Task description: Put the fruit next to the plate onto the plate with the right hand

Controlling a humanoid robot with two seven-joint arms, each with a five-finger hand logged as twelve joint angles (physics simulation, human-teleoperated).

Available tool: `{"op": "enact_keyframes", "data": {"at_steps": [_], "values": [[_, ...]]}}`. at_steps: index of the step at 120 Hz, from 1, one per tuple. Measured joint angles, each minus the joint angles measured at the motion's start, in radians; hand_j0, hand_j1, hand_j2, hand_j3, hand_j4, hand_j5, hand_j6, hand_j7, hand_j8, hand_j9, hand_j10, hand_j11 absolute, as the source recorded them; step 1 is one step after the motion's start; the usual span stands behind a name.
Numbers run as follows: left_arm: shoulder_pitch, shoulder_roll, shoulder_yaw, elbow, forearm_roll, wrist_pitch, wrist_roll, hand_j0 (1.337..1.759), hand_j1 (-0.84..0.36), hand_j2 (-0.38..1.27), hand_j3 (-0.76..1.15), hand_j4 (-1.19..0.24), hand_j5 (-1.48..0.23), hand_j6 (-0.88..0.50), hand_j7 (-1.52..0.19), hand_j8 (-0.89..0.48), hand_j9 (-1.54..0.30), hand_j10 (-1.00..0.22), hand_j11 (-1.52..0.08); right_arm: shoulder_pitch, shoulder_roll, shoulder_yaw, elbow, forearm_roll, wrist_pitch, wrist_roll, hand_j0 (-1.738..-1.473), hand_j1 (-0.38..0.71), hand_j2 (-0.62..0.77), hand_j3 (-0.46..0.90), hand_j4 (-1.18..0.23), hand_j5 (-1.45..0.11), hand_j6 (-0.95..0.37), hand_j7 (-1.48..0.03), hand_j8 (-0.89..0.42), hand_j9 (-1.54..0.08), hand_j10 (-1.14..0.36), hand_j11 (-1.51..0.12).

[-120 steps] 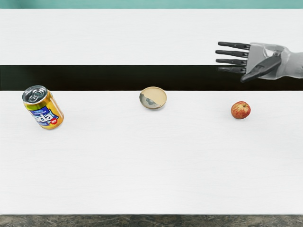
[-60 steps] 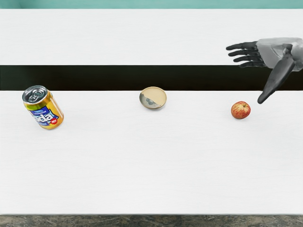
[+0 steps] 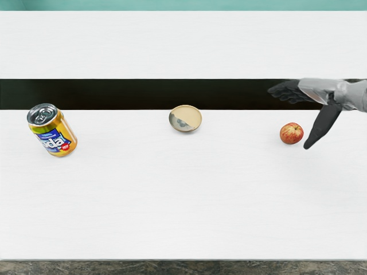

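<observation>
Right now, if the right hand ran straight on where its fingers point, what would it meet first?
Probably nothing: the right hand has its fingers aimed left along the dark gap, behind the apple and plate. Only its thumb hangs near the apple. Height is hard to judge.

A white table carries three things in a row along its far edge. A yellow soda can stands at the left, a small tan plate lies in the middle, and a red apple sits well apart to the right.
</observation>
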Motion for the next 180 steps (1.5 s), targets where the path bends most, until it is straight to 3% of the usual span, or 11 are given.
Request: {"op": "enact_keyframes", "data": {"at_steps": [44, 88, 130, 180], "values": [[0.000, 0.000, 0.000, 0.000, 0.000, 0.000, 0.000, 1.658, 0.06, 0.05, 0.00, -0.25, -0.32, -0.25, -0.32, -0.25, -0.32, -0.24, -0.32, -0.088, 0.046, -0.009, 0.020, -0.190, -0.178, -0.009, -1.658, -0.10, -0.04, 0.00, -0.22, -0.27, -0.22, -0.27, -0.22, -0.27, -0.22, -0.27], [0.000, 0.000, 0.000, 0.000, 0.000, 0.000, 0.000, 1.658, 0.06, 0.05, 0.00, -0.25, -0.32, -0.25, -0.32, -0.25, -0.32, -0.24, -0.32, -0.105, 0.092, -0.082, 0.039, -0.303, -0.300, -0.069, -1.658, 0.00, -0.05, 0.00, -0.30, -0.38, -0.30, -0.38, -0.30, -0.38, -0.30, -0.38], [0.000, 0.000, 0.000, 0.000, 0.000, 0.000, 0.000, 1.658, 0.06, 0.05, 0.00, -0.25, -0.32, -0.25, -0.32, -0.25, -0.32, -0.24, -0.32, -0.125, 0.139, -0.116, 0.025, -0.367, -0.356, -0.072, -1.658, 0.08, -0.07, 0.00, -0.37, -0.47, -0.37, -0.47, -0.37, -0.47, -0.37, -0.47], [0.000, 0.000, 0.000, 0.000, 0.000, 0.000, 0.000, 1.658, 0.06, 0.05, 0.00, -0.25, -0.32, -0.25, -0.32, -0.25, -0.32, -0.24, -0.32, -0.145, 0.173, -0.116, -0.058, -0.393, -0.377, -0.061, -1.658, 0.05, -0.06, 0.00, -0.34, -0.44, -0.34, -0.43, -0.34, -0.43, -0.34, -0.43]]}}
